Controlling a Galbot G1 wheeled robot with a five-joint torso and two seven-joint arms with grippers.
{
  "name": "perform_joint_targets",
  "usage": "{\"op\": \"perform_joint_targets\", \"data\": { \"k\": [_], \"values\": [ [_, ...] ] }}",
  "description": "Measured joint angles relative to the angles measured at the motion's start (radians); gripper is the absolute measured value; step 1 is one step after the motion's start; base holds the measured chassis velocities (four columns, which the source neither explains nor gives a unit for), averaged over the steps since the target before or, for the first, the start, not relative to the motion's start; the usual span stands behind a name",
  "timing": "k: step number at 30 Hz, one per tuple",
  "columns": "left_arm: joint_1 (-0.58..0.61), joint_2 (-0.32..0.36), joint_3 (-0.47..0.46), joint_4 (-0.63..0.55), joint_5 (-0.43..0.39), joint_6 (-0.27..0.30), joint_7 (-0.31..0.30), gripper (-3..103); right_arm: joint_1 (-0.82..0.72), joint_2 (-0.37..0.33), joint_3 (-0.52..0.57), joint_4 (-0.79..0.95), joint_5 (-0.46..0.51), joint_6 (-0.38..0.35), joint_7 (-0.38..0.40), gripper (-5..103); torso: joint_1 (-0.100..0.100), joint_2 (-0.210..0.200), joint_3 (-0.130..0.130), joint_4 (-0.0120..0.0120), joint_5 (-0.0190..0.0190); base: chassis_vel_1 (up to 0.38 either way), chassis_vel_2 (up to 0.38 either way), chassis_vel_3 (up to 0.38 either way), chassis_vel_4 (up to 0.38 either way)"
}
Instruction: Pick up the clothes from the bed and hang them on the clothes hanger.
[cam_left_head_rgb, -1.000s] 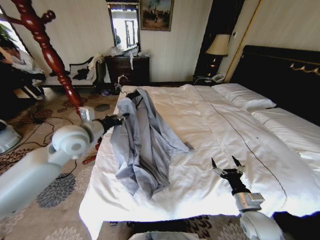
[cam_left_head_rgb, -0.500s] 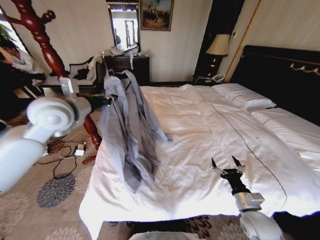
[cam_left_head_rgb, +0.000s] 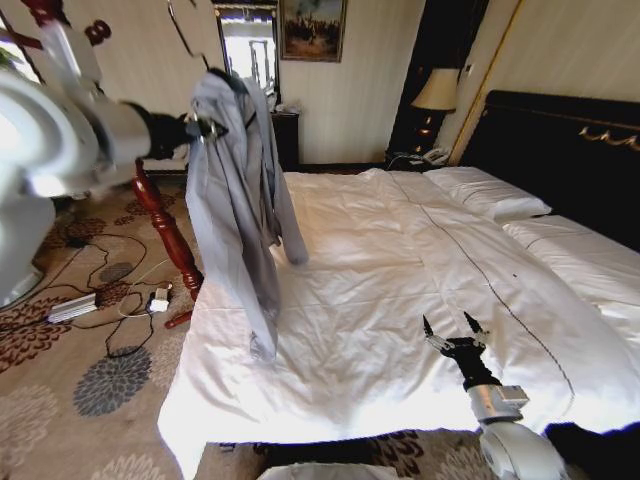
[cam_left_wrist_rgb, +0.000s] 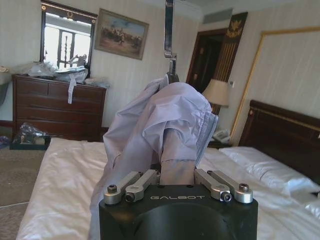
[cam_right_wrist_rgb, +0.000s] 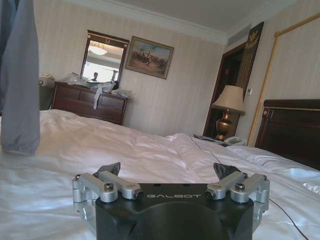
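One pale grey-blue, wrinkled long-sleeved shirt (cam_left_head_rgb: 235, 190) hangs in the air beside the wide white-duvet bed (cam_left_head_rgb: 400, 290), its fabric clamped in the left gripper (cam_left_head_rgb: 205, 127) at upper left, a thin metal hanger hook (cam_left_wrist_rgb: 169, 35) rising above the collar. One sleeve dangles near the mattress edge. The right gripper (cam_left_head_rgb: 452, 330) rests low over the duvet's near side, its two fingers spread wide and holding nothing. Two white pillows (cam_left_head_rgb: 490, 195) lie against the black headboard (cam_left_head_rgb: 570, 150).
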Motion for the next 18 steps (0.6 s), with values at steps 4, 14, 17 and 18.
{"op": "perform_joint_targets", "data": {
  "k": [4, 14, 17, 18],
  "values": [
    [-0.118, -0.013, 0.074, 0.083, -0.043, -0.001, -0.037, 16, 0.0, 0.0, 0.0, 0.0, 0.0, 0.0, 0.0, 100, 0.0, 0.0, 0.0, 0.0002, -0.0002, 0.0, 0.0, 0.0, 0.0],
    [-0.338, -0.127, 0.299, 0.369, -0.106, -0.003, -0.099, 16, 0.0, 0.0, 0.0, 0.0, 0.0, 0.0, 0.0, 100, 0.0, 0.0, 0.0, 0.0001, 0.0, 0.0, 0.0, 0.0, 0.0],
    [-0.347, -0.174, 0.346, 0.456, -0.071, -0.003, -0.099, 16, 0.0, 0.0, 0.0, 0.0, 0.0, 0.0, 0.0, 100, 0.0, 0.0, 0.0, 0.0, 0.0, 0.0, 0.0, 0.0, 0.0],
    [-0.343, -0.194, 0.353, 0.482, -0.057, -0.003, -0.101, 16, 0.0, 0.0, 0.0, 0.0, 0.0, 0.0, 0.0, 100, 0.0, 0.0, 0.0, -0.0004, -0.0003, 0.0, 0.0, 0.0, 0.0]
  ]
}}
